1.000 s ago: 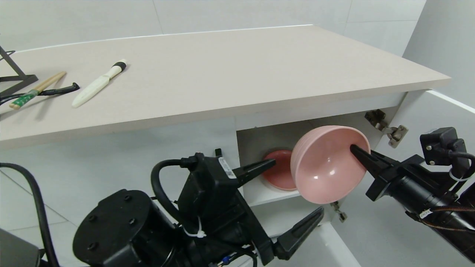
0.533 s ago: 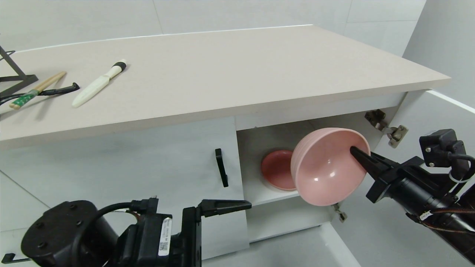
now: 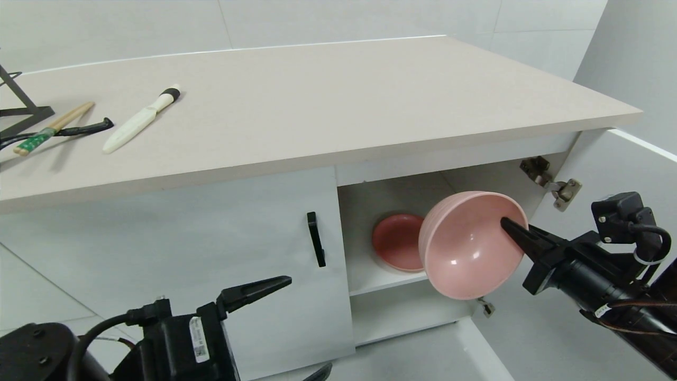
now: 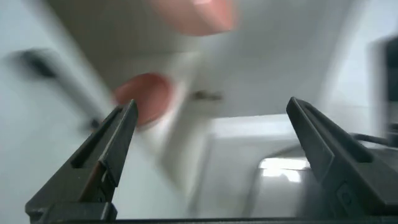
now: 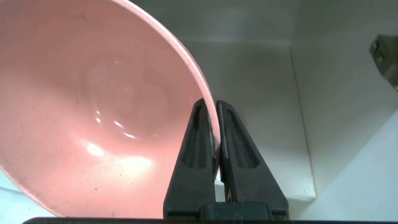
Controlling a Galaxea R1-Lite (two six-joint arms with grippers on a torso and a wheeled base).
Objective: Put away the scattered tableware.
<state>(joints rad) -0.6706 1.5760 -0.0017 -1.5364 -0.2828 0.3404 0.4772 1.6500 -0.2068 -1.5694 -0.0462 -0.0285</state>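
Observation:
My right gripper is shut on the rim of a pink bowl, held tilted in front of the open cabinet. In the right wrist view the fingers pinch the bowl's rim. A darker pink dish lies on the cabinet shelf behind the bowl; the same dish appears blurred in the left wrist view. My left gripper is open, low at the front left, in front of the closed door. On the countertop at the far left lie a cream knife and chopsticks.
The closed left cabinet door has a black handle. The right door stands swung open at the right, with hinges on the cabinet's side wall. A black stand and cable sit at the countertop's left edge.
My left arm has drawn back from the cabinet opening, down and to the left. The right gripper has lowered the bowl slightly.

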